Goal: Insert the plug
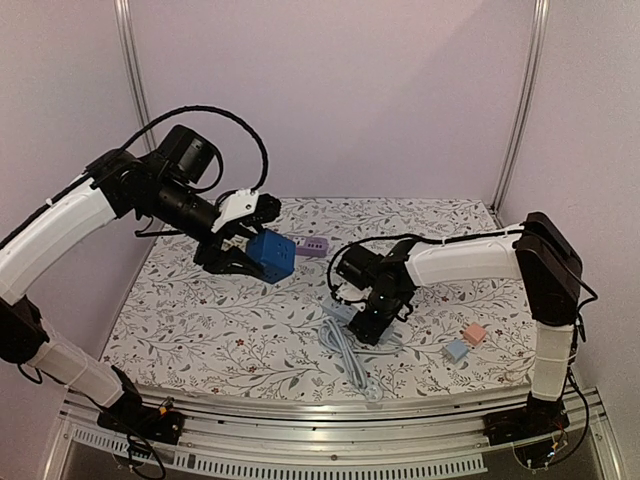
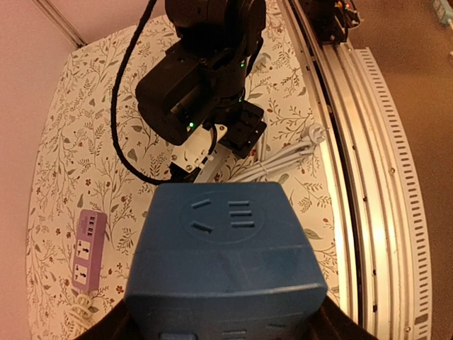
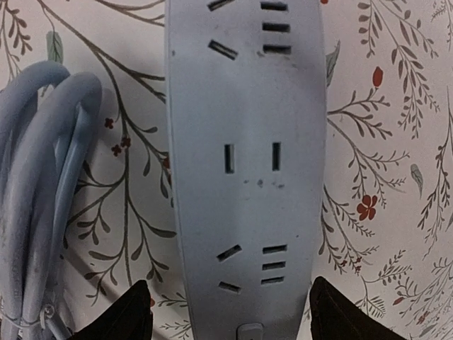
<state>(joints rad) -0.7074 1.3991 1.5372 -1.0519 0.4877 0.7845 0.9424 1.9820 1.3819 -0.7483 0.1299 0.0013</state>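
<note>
**Left arm holds the blue cube aloft; right arm's jaws stand apart over the power strip**

The left gripper (image 1: 252, 262) is closed on a blue cube (image 2: 226, 269), a dark finger (image 2: 106, 331) pressed against each lower side of it. The cube hangs above the back left part of the flowered table (image 1: 190, 330), clear of the cloth. The face turned to the left wrist camera shows a ring of socket slots. Its prongs may sit on a hidden face, though no view confirms this.

The right gripper (image 3: 230, 315) points straight down over a pale blue power strip (image 3: 244, 177) lying flat near the table's middle. Its fingers are spread, one on either side of the strip, and they grasp nothing. Whether the tips touch the strip's edges cannot be told. The strip's coiled cable (image 3: 42, 177) lies just beside it.

A purple power strip (image 1: 312, 246) rests at the back, just beyond the cube. A pink block (image 1: 474, 334) and a small blue block (image 1: 456, 350) sit together near the right edge.
</note>
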